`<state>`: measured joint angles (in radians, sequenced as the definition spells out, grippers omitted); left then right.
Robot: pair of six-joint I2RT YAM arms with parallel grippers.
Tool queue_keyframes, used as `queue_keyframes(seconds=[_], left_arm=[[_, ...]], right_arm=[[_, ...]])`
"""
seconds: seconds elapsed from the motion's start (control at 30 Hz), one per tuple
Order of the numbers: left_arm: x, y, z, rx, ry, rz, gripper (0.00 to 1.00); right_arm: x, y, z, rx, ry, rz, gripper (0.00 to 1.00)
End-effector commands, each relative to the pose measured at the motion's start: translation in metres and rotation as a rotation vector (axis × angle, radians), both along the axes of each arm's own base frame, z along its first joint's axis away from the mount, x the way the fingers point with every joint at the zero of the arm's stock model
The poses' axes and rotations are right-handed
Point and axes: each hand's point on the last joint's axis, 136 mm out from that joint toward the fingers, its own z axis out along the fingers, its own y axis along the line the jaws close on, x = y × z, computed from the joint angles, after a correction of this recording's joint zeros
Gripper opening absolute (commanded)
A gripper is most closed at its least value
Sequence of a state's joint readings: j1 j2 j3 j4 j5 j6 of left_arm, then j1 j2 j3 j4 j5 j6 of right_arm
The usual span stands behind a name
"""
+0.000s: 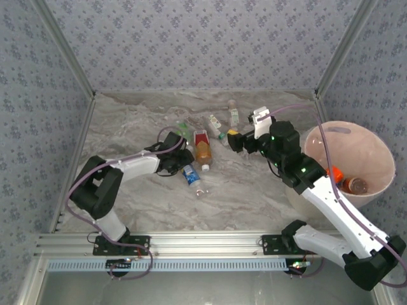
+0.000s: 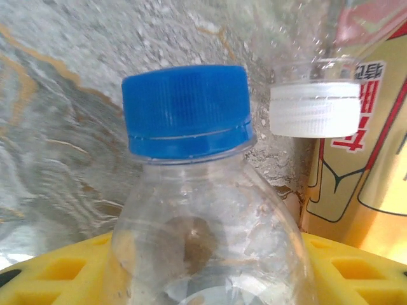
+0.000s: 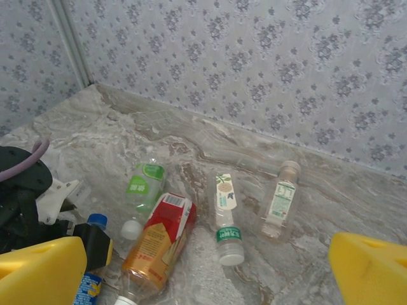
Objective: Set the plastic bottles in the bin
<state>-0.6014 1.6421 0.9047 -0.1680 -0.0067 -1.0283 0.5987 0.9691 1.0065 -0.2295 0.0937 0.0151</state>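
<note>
Marble-patterned table (image 1: 254,190) between walls of flowered wallpaper carries the loose bottles. The large round pale pink plastic bin (image 1: 375,149) stands at its right side, with two bottles already inside.

The left hand (image 1: 183,164) is placed around a small clear plastic bottle with a blue cap (image 2: 197,190), which lies on the table near the middle. One cannot tell whether the pads press it firmly or only enclose it. The right hand (image 1: 234,140) is spread wide and holds nothing.

The main risk is a weak grip. The clear body is round and smooth, so it could slip or swing when lifted. A larger amber bottle with a red and yellow label and a white cap (image 2: 356,165) lies just beside it, and a lift could knock this one and make it roll. The right arm also stands between the blue-capped bottle and the bin, so the two arms could meet on the way.
</note>
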Motion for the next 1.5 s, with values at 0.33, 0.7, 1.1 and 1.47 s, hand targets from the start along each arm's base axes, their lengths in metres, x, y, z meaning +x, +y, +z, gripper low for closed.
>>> queue_keyframes(seconds=[0.33,0.7,1.1,1.47], left_arm=[[0.02,0.012,0.126,-0.022,-0.441,-0.156,0.54],[0.025,-0.026,0.238,-0.161,-0.776,-0.359,0.53],[0.016,-0.056,0.28,-0.34,-0.848,-0.435,0.53],[0.013,-0.066,0.277,-0.364,-0.831,-0.45,0.53]], right_arm=[[0.008,0.021,-0.007,0.168,0.087,0.011,1.0],[-0.018,0.1,-0.024,0.234,0.247,0.37,1.0],[0.004,0.135,-0.044,0.206,0.294,0.342,1.0],[0.02,0.163,-0.051,0.324,0.307,0.349,0.94]])
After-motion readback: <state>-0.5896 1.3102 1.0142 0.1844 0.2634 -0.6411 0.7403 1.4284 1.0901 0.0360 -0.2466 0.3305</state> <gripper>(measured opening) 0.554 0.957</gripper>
